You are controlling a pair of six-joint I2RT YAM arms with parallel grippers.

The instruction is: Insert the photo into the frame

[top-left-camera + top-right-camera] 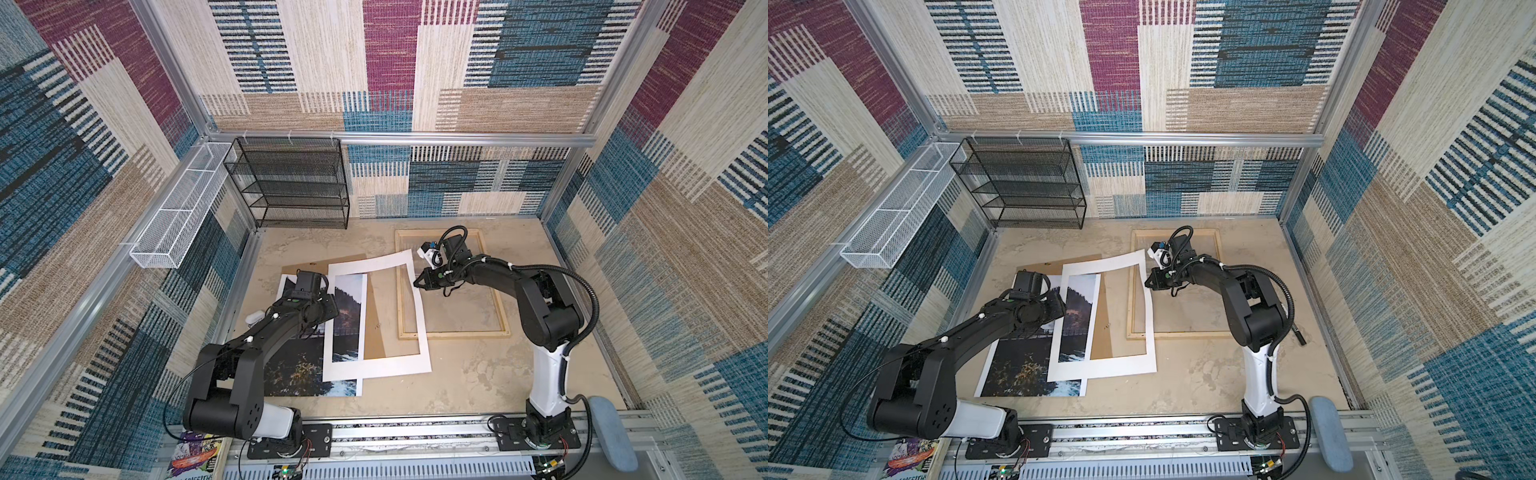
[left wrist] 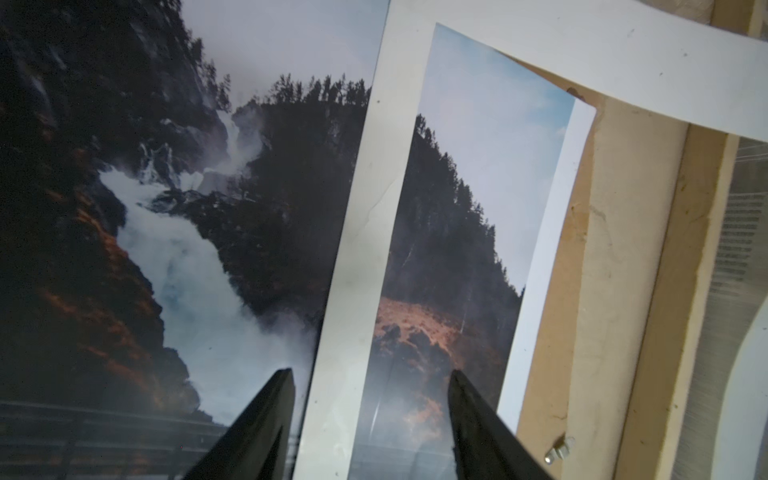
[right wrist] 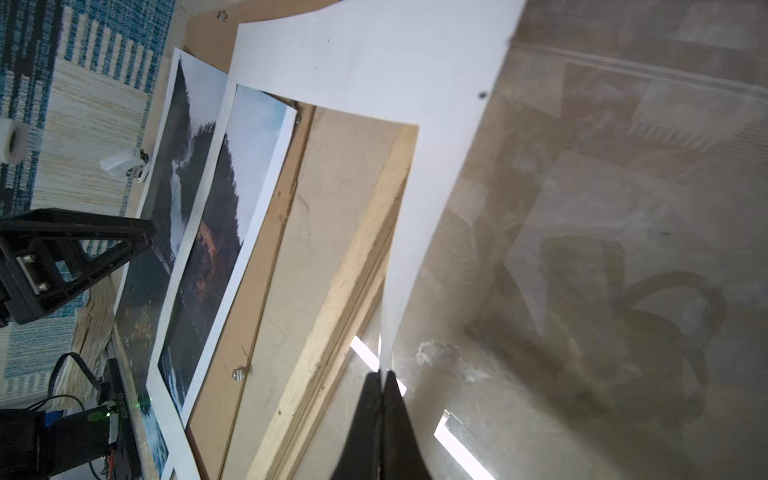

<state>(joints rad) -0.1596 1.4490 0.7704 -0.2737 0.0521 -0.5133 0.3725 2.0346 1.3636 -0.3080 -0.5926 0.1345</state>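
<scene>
Bimanual bench scene, both top views and both wrist views. The photo [image 1: 291, 370] lies flat on the left half of the bench [image 1: 478, 386], outside the frame [image 1: 457, 333] and overlapping the brown backing board [image 1: 374, 320] beneath it. The frame lies flat to the right of the photo, with its pane reflecting the surroundings in the right wrist view. A white mat [image 1: 376, 368] covers the photo's right part, so a strip of the print shows through its window. The mat's far right side is raised and curved and crosses the frame's left rail. The right tool [image 3: 384, 374] is pressed together, pinching that raised edge of the mat. The left tool [image 2: 370, 374] is spread above the photo, its jaws astride the mat's left band. Whether its tips touch the paper cannot be told.
</scene>
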